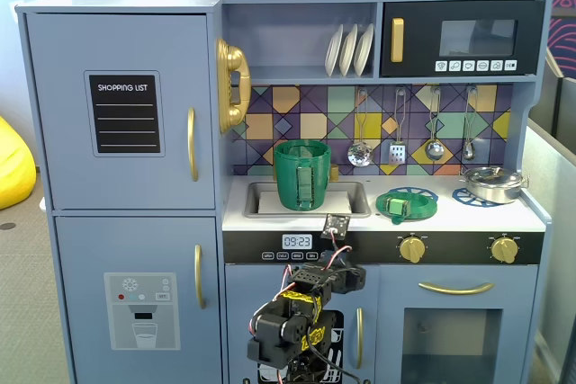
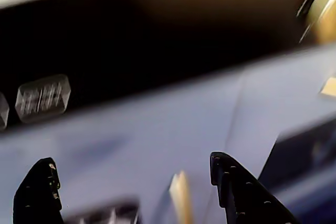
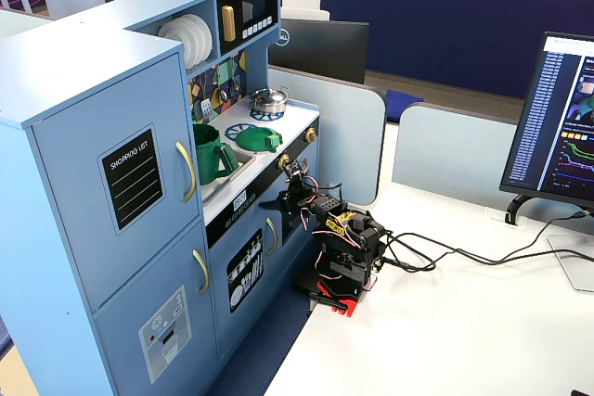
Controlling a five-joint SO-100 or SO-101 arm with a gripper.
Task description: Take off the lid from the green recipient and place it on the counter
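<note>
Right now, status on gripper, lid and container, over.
Gripper open, empty, low at the cabinet front. Lid off, flat on the counter right of the sink. Green recipient open in the sink. Nothing obstructing.

The arm is a small black machine built of boxy servo blocks stacked on one another. Yellow stickers with dark print wrap several of these blocks. Thin red, black and white wires loop loosely between the joints. Its base shows red parts at the bottom, with black cables trailing away. In the wrist view the fingers are matte black plastic with stepped, ridged edges.
</note>
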